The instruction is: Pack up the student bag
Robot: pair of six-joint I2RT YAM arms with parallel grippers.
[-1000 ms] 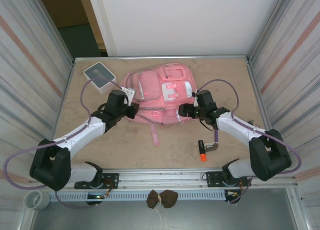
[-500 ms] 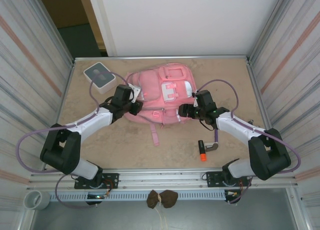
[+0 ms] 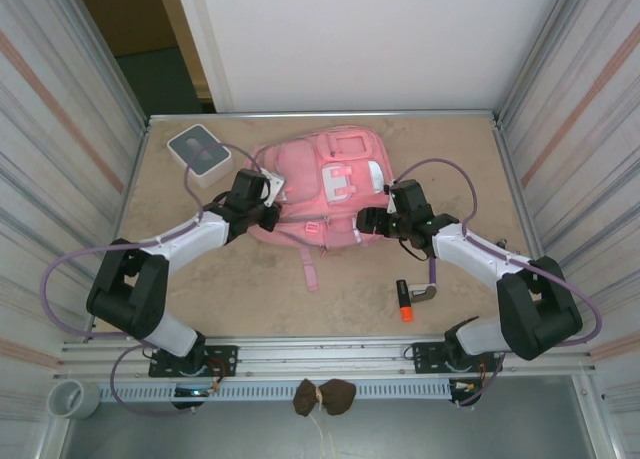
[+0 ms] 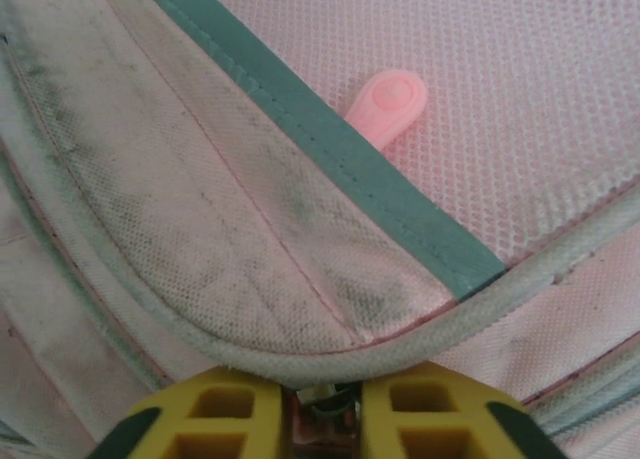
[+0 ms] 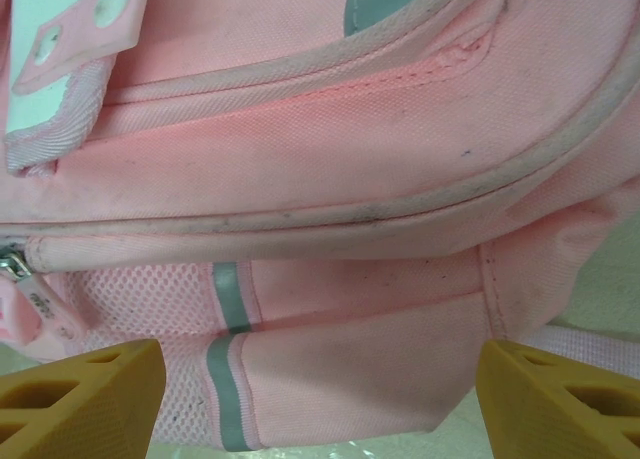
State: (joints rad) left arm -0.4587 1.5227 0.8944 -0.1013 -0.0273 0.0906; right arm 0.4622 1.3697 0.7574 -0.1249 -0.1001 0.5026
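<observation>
Centrally, toward the far side of the worktop (image 3: 250,289), the student bag (image 3: 322,184) lies flat with its front pockets up and a strap trailing toward the arms. At its near left edge the left gripper (image 3: 270,217) sits against the pale piping, its jaws nearly together and pinching a small metal piece (image 4: 322,405) in the slit between them. At the near right corner the right gripper (image 3: 366,221) has its jaws spread wide either side of a side pocket, gripping nothing. A grey-and-white box (image 3: 199,151) sits beyond the bag's left corner. An orange-tipped marker (image 3: 403,301) lies nearer the arms.
</observation>
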